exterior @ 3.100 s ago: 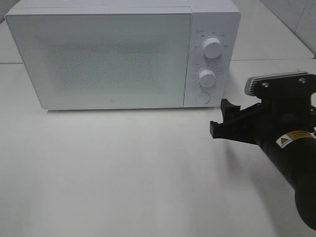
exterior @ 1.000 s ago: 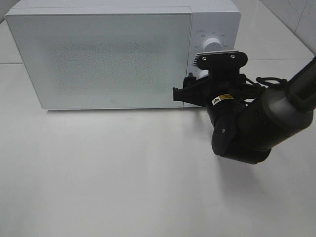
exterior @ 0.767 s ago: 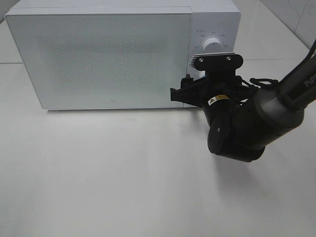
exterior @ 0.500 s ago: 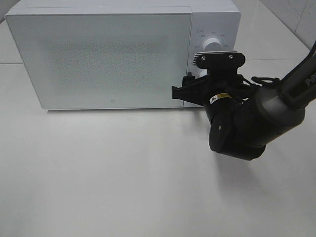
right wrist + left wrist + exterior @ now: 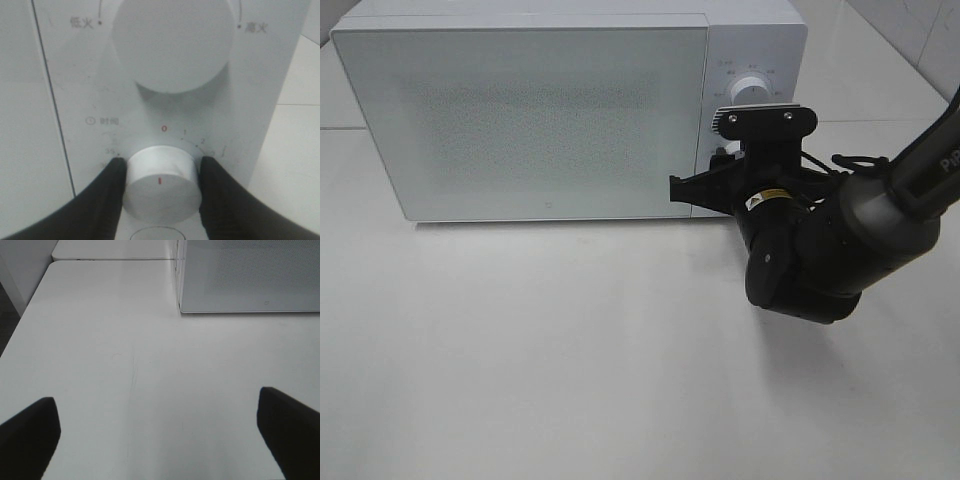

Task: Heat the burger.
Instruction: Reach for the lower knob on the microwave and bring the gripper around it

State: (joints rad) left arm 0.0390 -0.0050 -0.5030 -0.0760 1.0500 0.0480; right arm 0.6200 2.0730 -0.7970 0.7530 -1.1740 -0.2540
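The burger is hidden; no view shows it. The white microwave [image 5: 520, 110] stands at the back of the table with its door shut. My right gripper [image 5: 720, 165] is pressed up to the control panel. In the right wrist view the right gripper [image 5: 160, 182] has its two black fingers [image 5: 107, 200] against both sides of the lower timer knob [image 5: 160, 175], whose red mark points straight up. My left gripper [image 5: 160, 435] hangs open over bare table, left of the microwave [image 5: 250, 280], with nothing between its fingers.
The upper power knob [image 5: 750, 88] sits just above my right gripper, also visible close up as a large knob [image 5: 172, 45]. The white table [image 5: 570, 350] stretches in front of the microwave. A tiled wall rises at the right rear.
The right arm came from the right to the control panel. In the last second it barely moved, and its jaws drew in onto the timer knob.
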